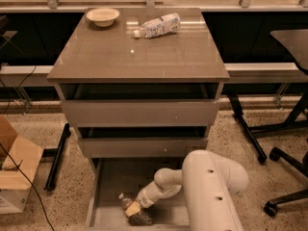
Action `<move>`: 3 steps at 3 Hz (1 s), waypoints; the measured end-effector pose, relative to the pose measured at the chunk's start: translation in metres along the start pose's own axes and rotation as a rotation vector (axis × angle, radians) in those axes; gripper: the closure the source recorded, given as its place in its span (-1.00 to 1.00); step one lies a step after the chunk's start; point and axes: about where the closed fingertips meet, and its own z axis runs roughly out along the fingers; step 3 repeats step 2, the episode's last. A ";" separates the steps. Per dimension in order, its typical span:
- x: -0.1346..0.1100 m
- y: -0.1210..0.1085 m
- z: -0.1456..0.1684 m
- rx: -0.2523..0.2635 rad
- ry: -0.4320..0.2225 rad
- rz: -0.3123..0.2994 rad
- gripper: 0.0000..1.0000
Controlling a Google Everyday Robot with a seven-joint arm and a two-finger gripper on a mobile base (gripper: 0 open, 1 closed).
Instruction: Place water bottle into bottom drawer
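The water bottle (129, 207), small and clear with a white cap, lies inside the open bottom drawer (114, 177) of the grey-brown cabinet, near the drawer's front, cap pointing to the back left. My gripper (135, 209) reaches down into the drawer on the white arm (211, 186) and sits right over the bottle's middle, covering part of it. The bottle's lower end shows just past the gripper, towards the drawer's front.
A second bottle with a white-and-blue label (159, 25) and a shallow bowl (102, 16) rest on the cabinet top. The two upper drawers stand slightly open. A cardboard box (14, 177) is at the left and a chair base (284, 158) at the right.
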 end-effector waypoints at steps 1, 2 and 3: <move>0.000 0.000 0.000 0.000 0.000 0.000 -0.68; 0.000 0.000 0.000 0.000 0.000 0.000 -1.00; 0.000 0.000 0.000 0.000 0.000 0.000 -1.00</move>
